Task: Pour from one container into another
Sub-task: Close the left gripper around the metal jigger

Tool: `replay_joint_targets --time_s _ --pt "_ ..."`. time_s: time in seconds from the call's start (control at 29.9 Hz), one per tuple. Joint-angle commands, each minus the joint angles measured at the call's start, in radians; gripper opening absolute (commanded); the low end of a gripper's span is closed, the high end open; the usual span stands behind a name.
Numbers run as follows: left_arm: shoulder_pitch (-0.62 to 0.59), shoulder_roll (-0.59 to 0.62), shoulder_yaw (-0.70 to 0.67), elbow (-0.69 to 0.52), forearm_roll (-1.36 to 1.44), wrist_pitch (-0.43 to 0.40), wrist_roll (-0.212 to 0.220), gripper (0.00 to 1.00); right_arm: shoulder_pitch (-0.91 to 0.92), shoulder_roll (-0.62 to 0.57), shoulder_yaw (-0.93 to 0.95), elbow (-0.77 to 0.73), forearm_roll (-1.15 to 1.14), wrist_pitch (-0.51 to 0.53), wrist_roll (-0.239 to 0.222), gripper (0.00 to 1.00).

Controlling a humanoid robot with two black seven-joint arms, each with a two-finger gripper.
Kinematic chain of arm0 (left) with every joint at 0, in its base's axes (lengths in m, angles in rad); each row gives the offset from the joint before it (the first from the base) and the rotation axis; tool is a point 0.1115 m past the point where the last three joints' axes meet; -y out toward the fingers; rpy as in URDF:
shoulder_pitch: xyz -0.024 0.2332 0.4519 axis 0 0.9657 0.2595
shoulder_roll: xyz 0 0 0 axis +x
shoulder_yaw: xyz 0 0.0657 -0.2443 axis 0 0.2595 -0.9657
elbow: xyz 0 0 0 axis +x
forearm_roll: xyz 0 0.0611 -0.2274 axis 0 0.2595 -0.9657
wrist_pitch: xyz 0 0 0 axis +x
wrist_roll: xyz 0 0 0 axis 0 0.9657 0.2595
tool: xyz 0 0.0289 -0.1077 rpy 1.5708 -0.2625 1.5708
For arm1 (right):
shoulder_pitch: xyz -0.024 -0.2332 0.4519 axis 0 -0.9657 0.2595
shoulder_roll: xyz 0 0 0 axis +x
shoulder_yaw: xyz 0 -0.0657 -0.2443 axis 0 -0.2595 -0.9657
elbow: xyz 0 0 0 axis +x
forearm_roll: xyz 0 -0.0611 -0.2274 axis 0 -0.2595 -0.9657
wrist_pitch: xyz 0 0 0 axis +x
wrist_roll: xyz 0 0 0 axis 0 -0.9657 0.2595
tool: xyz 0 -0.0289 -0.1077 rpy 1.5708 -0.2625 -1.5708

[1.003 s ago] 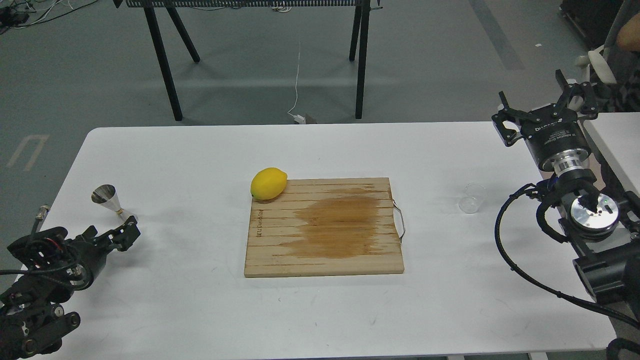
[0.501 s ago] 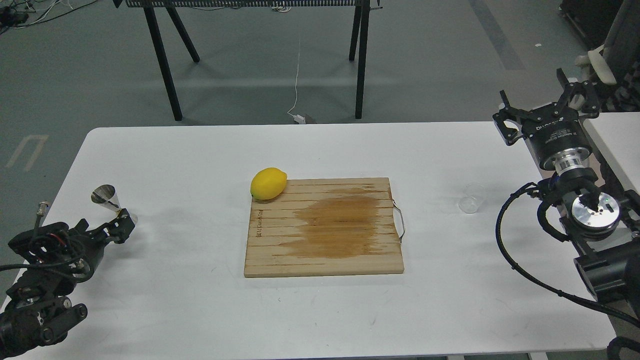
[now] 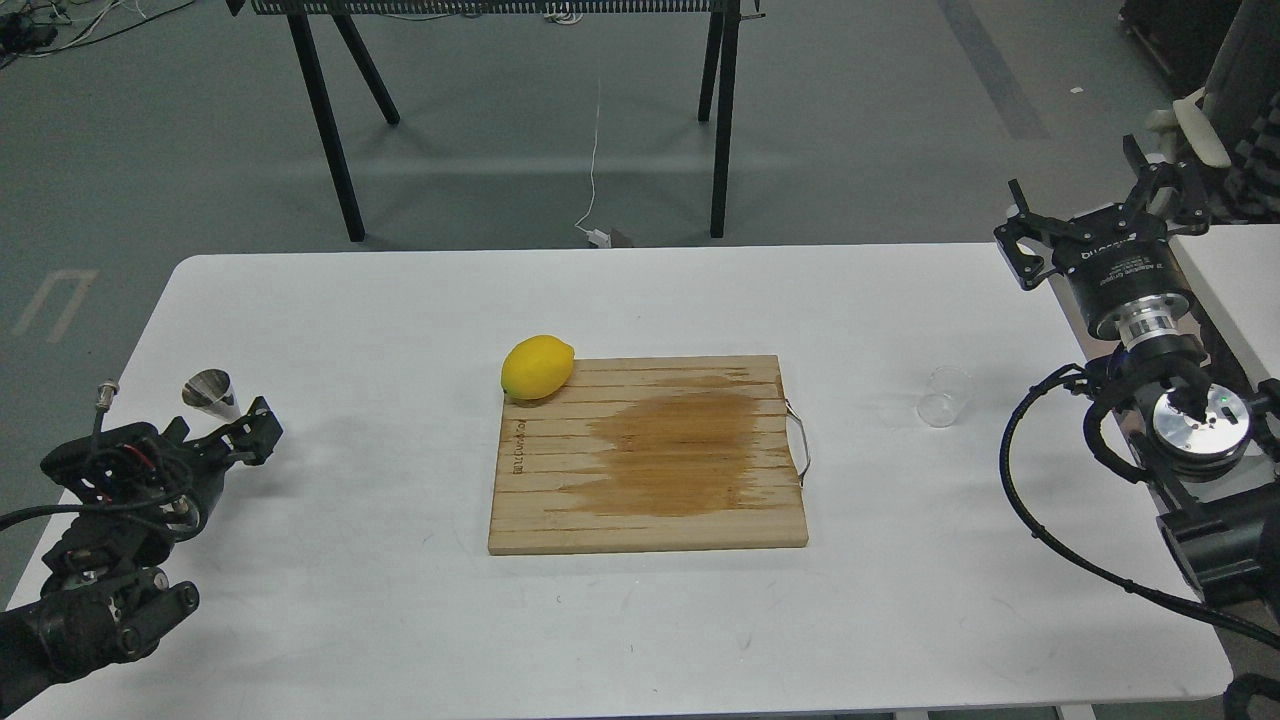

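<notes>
The shiny steel jigger (image 3: 208, 390) stands upright near the table's left edge. Only its upper cone shows, because my left gripper (image 3: 250, 432) sits right in front of its lower half. That gripper's fingers look spread, and I cannot see whether they touch the jigger. The small clear cup (image 3: 945, 397) stands on the table to the right of the board and looks empty. My right gripper (image 3: 1078, 190) is raised at the far right, behind and to the right of the cup. Its fingers are wide open and hold nothing.
A wooden cutting board (image 3: 648, 455) with a dark wet stain and a wire handle lies mid-table. A yellow lemon (image 3: 537, 367) rests at the board's back left corner. My right arm's cable (image 3: 1010, 480) loops over the table's right side.
My left gripper has moved a little toward the jigger, now covering its lower cone. The right gripper has barely moved. The cup and lemon are unmoved.
</notes>
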Motion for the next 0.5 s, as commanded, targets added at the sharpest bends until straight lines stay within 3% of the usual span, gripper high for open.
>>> replay_joint_targets --time_s 0.0,0.13,0.27,0.37,0.47 --pt "-0.001 -0.011 0.0 0.02 0.002 0.001 -0.002 0.91 0.0 0.0 0.0 0.0 0.0 0.0 0.001 1.0" --pt "0.001 -0.011 0.002 0.021 0.003 0.001 -0.002 0.77 -0.001 0.0 -0.001 0.0 0.0 0.001 0.0 1.0" --pt "-0.001 -0.012 0.005 0.03 0.005 -0.001 -0.002 0.54 -0.001 0.0 -0.001 0.0 0.0 0.001 0.001 1.0" --pt "0.001 -0.022 0.006 0.043 0.002 -0.001 -0.002 0.47 -0.001 0.0 -0.001 0.0 0.0 0.001 0.0 1.0" --pt "0.001 -0.023 0.006 0.043 0.002 -0.001 -0.003 0.21 -0.001 0.0 -0.001 0.0 0.0 0.001 0.0 1.0"
